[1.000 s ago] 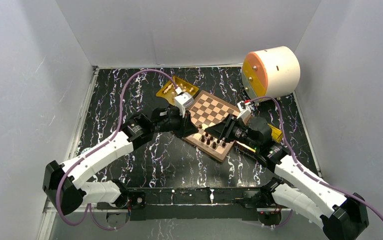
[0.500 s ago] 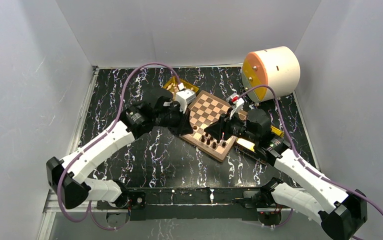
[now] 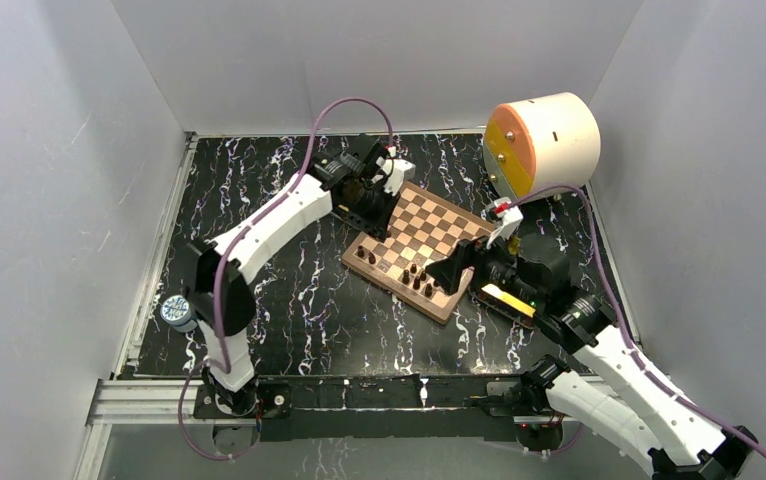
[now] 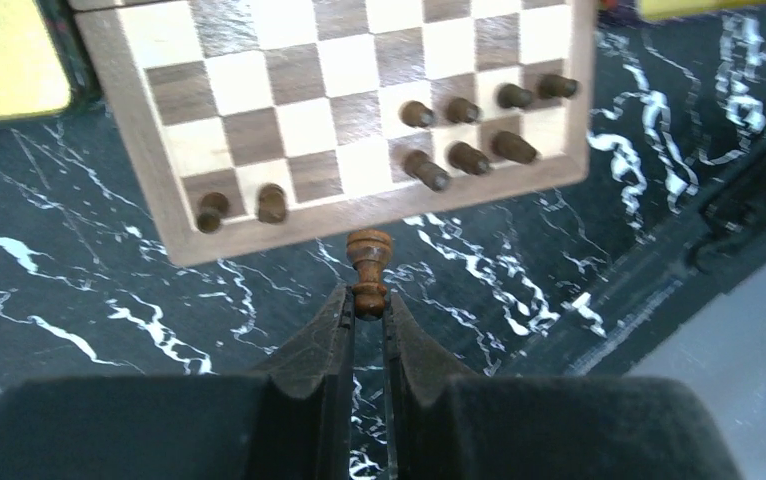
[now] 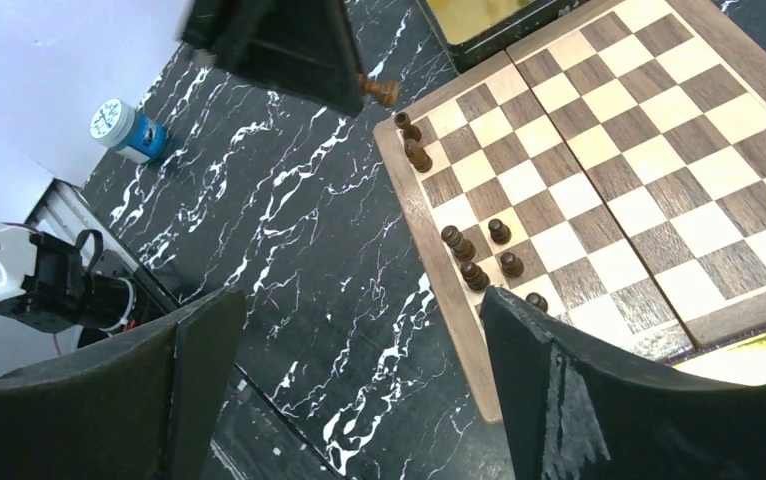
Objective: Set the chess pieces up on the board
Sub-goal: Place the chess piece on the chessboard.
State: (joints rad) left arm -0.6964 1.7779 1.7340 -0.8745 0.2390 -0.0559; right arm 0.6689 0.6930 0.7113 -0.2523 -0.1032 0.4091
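The board (image 4: 289,100) runs off the top edge of the left wrist view, and the left tray (image 4: 4,60) is cut by the top left corner. The dark pieces (image 4: 467,157) are blurred there, so their kinds cannot be told. The held piece (image 4: 369,265) has its lower end partly hidden between the fingers (image 4: 324,340). From above, the right arm (image 3: 519,270) covers part of the board's right side and most of the right tray (image 3: 504,298).
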